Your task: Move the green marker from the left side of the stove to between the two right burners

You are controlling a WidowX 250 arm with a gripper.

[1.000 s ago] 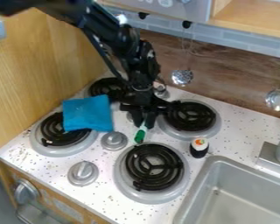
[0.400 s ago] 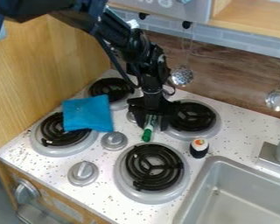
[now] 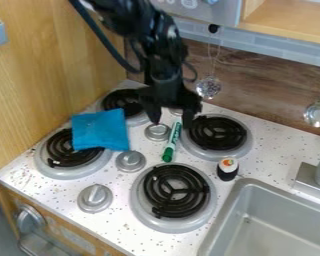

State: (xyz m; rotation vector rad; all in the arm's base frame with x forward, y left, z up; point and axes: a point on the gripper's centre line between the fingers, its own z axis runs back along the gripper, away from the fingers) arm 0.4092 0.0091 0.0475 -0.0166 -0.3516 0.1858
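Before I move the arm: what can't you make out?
Camera view:
- Green-and-white marker: markings on its barrel, too small.
- Rear-left black coil burner: right side, behind the black end effector.
- Front-left black coil burner: upper right, under the blue cloth.
- Grey metal sink: near end, cut by bottom edge.

The gripper [image 3: 170, 119] hangs over the bench [image 3: 116, 225] near its back edge, fingers spread, above the upper end of a green-and-white marker [image 3: 172, 142]. The marker lies beside the back-right burner [image 3: 217, 133], its green end towards the front-right burner [image 3: 177, 191]. A blue cloth [image 3: 100, 130] partly covers the burner [image 3: 69, 156] near the bench's left corner. A toy sushi roll [image 3: 227, 169] stands near the sink's [image 3: 245, 186] rim. Two ladles [image 3: 209, 87] [image 3: 317, 114] hang behind the back edge.
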